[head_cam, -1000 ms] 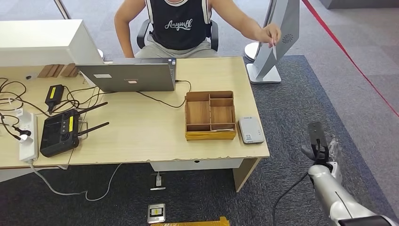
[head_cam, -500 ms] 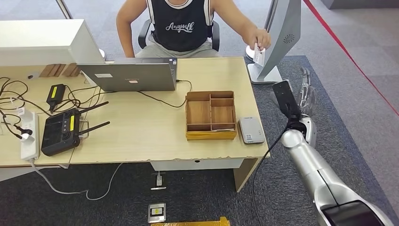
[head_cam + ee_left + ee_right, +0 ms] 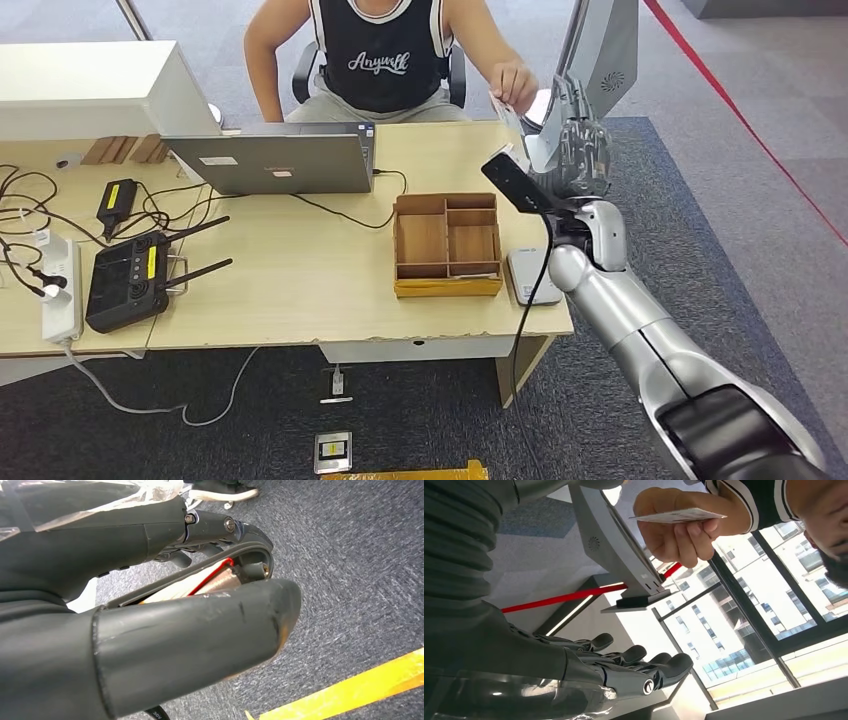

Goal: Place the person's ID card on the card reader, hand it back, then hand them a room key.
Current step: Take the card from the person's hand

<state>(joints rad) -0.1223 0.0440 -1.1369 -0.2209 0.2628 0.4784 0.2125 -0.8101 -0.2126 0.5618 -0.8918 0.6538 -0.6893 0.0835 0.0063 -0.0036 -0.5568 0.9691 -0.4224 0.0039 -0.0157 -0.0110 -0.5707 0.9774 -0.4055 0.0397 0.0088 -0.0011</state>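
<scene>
- The ID card (image 3: 678, 515) was pinched in the person's hand (image 3: 674, 525), just beyond the right hand (image 3: 583, 152) and apart from it.
- It looked thin, stiff, light and probably slick; its free edge seemed the best place to pinch.
- The right hand held nothing, fingers extended.
- The card reader (image 3: 532, 276) lay below the wrist.

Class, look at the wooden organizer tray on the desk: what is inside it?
The wooden tray shows several bare compartments with nothing visible in them. The front slot is mostly hidden by the tray's front wall, so its contents cannot be told.
</scene>
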